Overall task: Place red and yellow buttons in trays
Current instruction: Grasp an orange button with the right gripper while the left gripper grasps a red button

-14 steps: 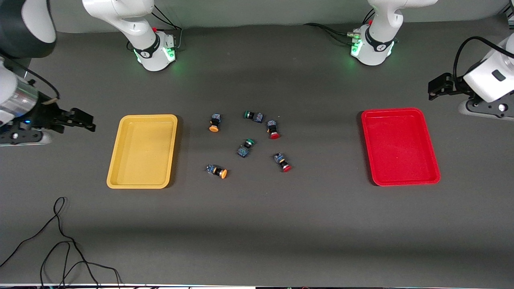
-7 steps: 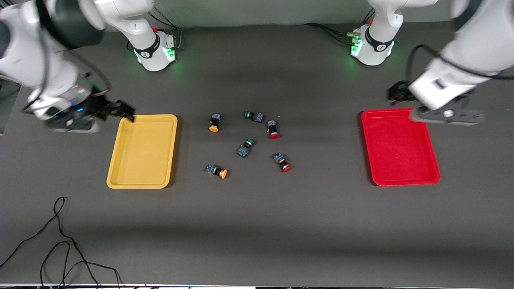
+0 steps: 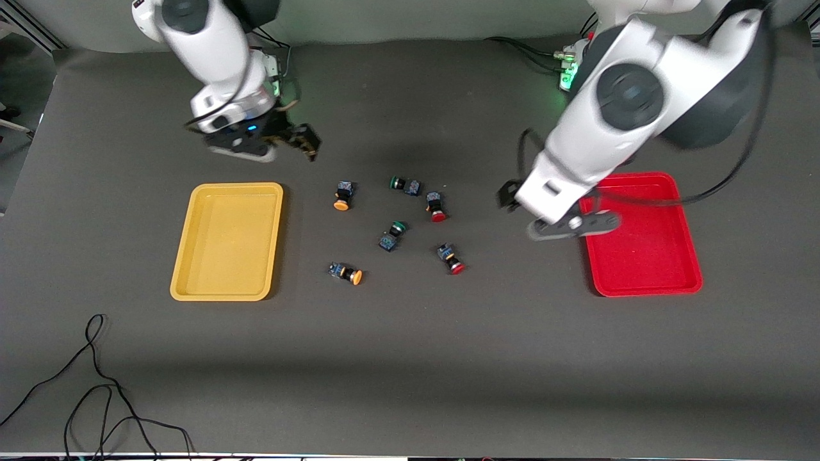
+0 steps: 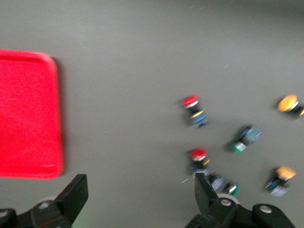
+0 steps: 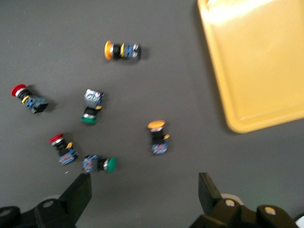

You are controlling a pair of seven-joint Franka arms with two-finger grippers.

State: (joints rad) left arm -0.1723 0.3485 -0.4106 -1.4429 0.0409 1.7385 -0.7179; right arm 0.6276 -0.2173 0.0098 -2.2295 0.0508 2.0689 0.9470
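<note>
1. Grabbing a green-capped switch (image 3: 396,228) by mistake is likely: red buttons (image 3: 437,207) and yellow buttons (image 3: 343,197) lie mingled mid-table (image 3: 410,358), between the empty trays (image 3: 227,240).
2. Colliding is possible: left tool (image 3: 512,208) and right tool (image 3: 301,142), both open and empty, flank one cluster.

The left arm covers the red tray's (image 3: 640,256) corner toward the bases. In the left wrist view the 6 buttons are smeared, and each claw's fingers are cut off at their wrist picture's edge.
</note>
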